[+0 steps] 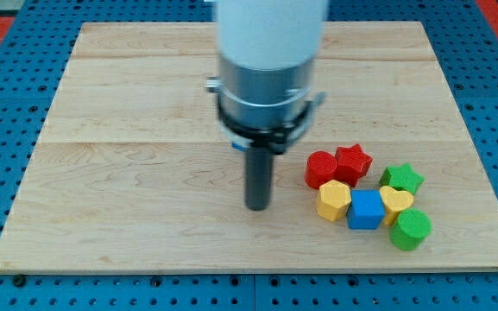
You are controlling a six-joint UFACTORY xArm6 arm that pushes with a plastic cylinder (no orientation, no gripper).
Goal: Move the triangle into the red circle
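My tip [257,207] rests on the wooden board [128,104] at the view's centre, left of a cluster of blocks. The red circle block [320,168] lies about 70 px to the tip's right and slightly higher. It touches a red star [353,161] on its right. A small sliver of a blue block [237,146] shows just left of the rod, under the arm's collar. Most of it is hidden and its shape cannot be made out. No other triangle shows.
Below the red blocks lie a yellow hexagon [333,200], a blue cube [366,210], a yellow heart [395,201], a green star [401,179] and a green circle [411,229], packed close together. The arm's white body [270,52] covers the board's top centre.
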